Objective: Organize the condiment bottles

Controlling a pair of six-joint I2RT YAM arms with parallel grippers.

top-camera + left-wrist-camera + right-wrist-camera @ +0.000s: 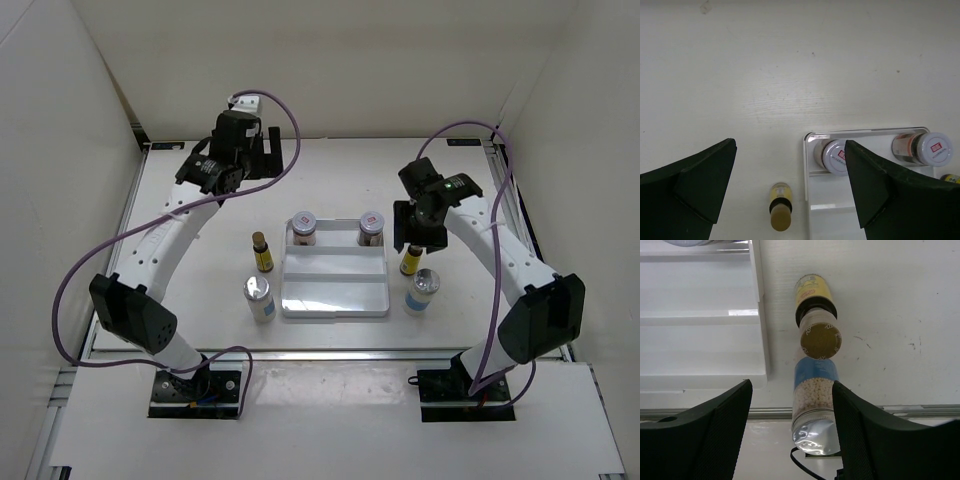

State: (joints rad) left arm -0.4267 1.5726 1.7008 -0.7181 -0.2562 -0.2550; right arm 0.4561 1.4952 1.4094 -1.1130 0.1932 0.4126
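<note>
Two squat jars with red-marked pale lids (303,226) (371,228) stand in the back row of the white ridged tray (335,300). A slim yellow bottle (262,252) and a white-blue silver-topped bottle (259,298) stand left of the tray. Another yellow bottle (411,259) and another white-blue bottle (422,291) stand right of it. My left gripper (272,155) is open and empty, high above the table behind the tray. My right gripper (412,232) is open and empty, just above and behind the right yellow bottle (816,315), with the white-blue bottle (815,400) beyond it.
The left wrist view shows the left jar (836,156), the right jar (929,149), the left yellow bottle (780,212) and the tray's rim (806,165). White walls enclose the table on three sides. A metal rail runs along the near edge (765,412).
</note>
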